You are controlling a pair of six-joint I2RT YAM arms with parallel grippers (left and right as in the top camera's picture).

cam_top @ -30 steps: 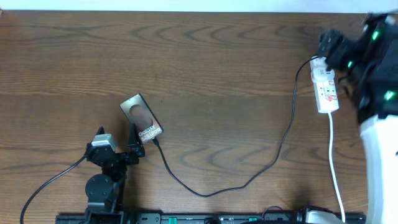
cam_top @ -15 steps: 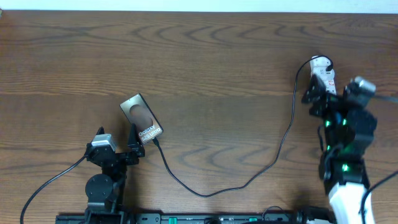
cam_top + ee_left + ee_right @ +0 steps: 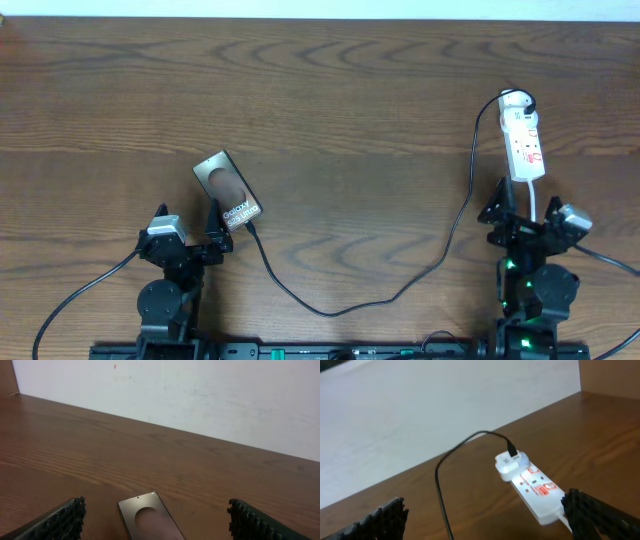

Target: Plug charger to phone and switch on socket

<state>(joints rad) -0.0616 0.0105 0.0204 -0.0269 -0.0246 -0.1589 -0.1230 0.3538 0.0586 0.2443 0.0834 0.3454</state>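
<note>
The left gripper (image 3: 156, 504) is seen with its 2 fingers spread wide. The phone (image 3: 150, 522) lies flat on the table (image 3: 330, 100) between them and is touched by neither. The charger (image 3: 400, 290) is run from the phone's near end across the wood to a white adapter (image 3: 511, 464) at the far end of the socket (image 3: 524, 140). The right gripper (image 3: 484, 500) is likewise held apart, and the socket lies just ahead of it, untouched.
</note>
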